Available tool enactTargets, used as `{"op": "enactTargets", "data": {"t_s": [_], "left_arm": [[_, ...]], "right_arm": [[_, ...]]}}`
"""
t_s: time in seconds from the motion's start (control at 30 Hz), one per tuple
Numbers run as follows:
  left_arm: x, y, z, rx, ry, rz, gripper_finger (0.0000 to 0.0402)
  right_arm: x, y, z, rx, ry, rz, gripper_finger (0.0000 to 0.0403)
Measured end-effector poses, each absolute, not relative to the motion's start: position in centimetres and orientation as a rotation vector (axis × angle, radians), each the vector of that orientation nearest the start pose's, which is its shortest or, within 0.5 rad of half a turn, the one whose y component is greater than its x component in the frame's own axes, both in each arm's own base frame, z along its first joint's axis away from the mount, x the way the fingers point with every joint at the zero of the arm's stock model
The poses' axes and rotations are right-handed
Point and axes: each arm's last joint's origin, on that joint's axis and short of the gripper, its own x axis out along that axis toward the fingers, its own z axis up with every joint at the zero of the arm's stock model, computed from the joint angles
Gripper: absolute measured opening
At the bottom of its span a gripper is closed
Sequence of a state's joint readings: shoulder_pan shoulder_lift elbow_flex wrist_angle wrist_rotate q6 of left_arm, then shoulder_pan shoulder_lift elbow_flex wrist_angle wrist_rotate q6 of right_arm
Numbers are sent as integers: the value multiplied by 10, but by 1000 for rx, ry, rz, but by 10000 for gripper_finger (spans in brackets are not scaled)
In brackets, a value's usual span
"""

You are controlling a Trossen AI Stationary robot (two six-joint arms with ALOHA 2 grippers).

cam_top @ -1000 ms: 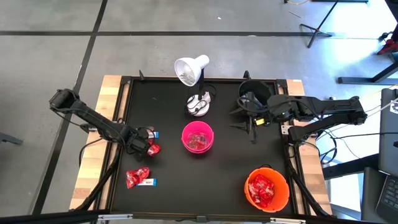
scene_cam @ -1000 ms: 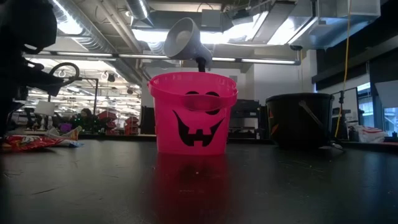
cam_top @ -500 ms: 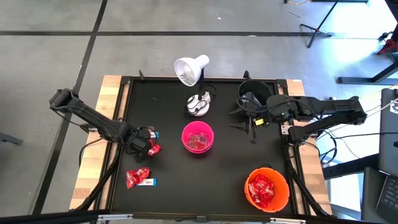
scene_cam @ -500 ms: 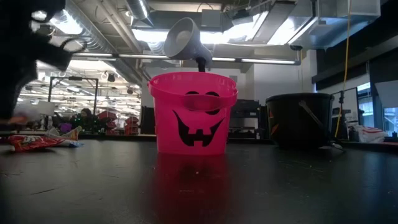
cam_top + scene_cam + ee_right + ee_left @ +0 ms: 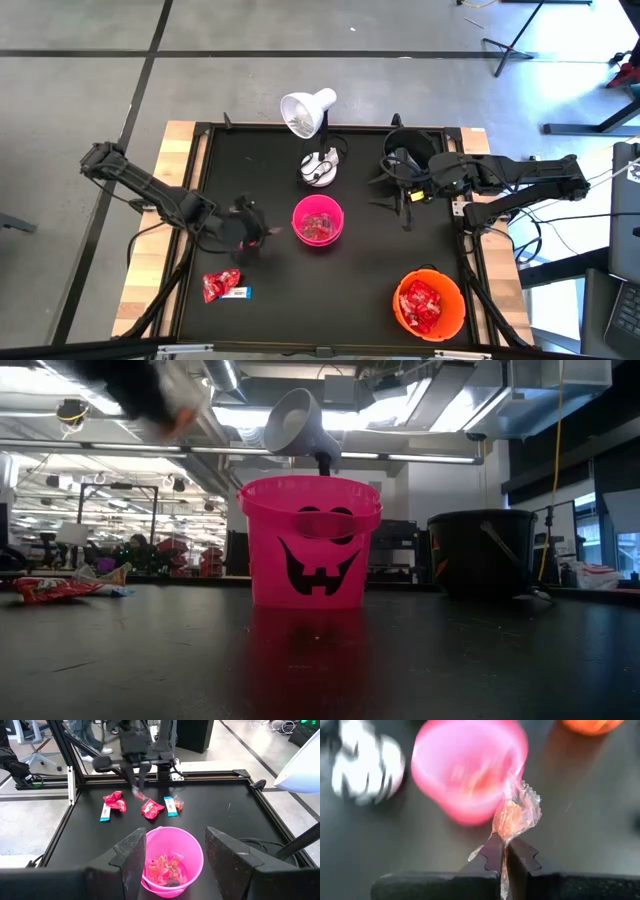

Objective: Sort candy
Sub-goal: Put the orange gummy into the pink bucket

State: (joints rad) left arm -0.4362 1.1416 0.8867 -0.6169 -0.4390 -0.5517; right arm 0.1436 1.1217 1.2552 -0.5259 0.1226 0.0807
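The left gripper (image 5: 504,851) has its jaws pressed together on the twisted end of a clear-wrapped orange candy (image 5: 516,812), so the sweet dangles free ahead of the fingertips, a hold that should let it drop cleanly once the jaws part. In the high view this gripper (image 5: 262,232) hangs above the table just left of the pink bucket (image 5: 318,222), which sits mid-table and already holds similar sweets; the carry appears aimed there. The remaining loose candy, red packets (image 5: 221,284), white-and-blue bars and a clear-wrapped orange sweet, lies in the left part of the black table (image 5: 300,300), apart from the bucket. The orange bucket (image 5: 430,304) at the near right is filled with red packets, which suggests sorting by kind. The right gripper (image 5: 172,852) waits on the right side by the black bucket (image 5: 408,150), jaws spread and holding nothing, looking across at the pink bucket. A white desk lamp (image 5: 312,125) stands behind the pink bucket
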Motion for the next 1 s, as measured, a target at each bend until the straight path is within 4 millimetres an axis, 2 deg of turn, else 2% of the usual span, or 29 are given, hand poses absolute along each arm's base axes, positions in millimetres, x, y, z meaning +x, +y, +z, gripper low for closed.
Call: {"op": "enactTargets", "data": {"t_s": [0.27, 0.57, 0.77, 1.0], "left_arm": [[230, -88, 298, -9, 404, 122, 6], [240, -76, 310, -6, 285, 170, 7], [252, -66, 300, -2, 314, 217, 7], [281, -50, 268, -18, 435, 225, 7]], "right_arm": [[228, 29, 397, 28, 389, 5, 198], [228, 29, 397, 28, 389, 5, 198], [228, 29, 397, 28, 388, 5, 198], [228, 29, 397, 28, 388, 5, 198]]}}
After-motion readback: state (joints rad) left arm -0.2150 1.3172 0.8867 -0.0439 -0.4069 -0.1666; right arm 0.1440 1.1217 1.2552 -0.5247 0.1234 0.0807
